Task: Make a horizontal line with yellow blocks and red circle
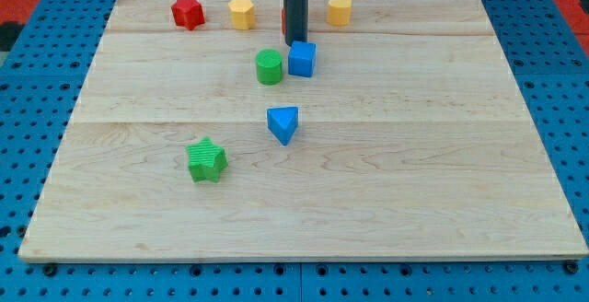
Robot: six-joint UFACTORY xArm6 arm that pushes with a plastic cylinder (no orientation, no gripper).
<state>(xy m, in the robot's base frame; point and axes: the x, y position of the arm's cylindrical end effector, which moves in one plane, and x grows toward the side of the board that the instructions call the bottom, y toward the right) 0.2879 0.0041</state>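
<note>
My tip (pixel 295 42) touches the board near the view's top centre, just above the blue cube (pixel 302 59). A sliver of a red block (pixel 284 21), probably the red circle, shows behind the rod's left side and is mostly hidden. A yellow hexagon block (pixel 241 13) lies left of the rod and a second yellow block (pixel 340 9) lies right of it, both along the top edge. A red star (pixel 188 12) sits further left in the same row.
A green cylinder (pixel 269 66) sits beside the blue cube's left. A blue triangle (pixel 283 123) lies at mid-board. A green star (pixel 207 159) lies lower left. The wooden board (pixel 442 173) rests on a blue pegboard.
</note>
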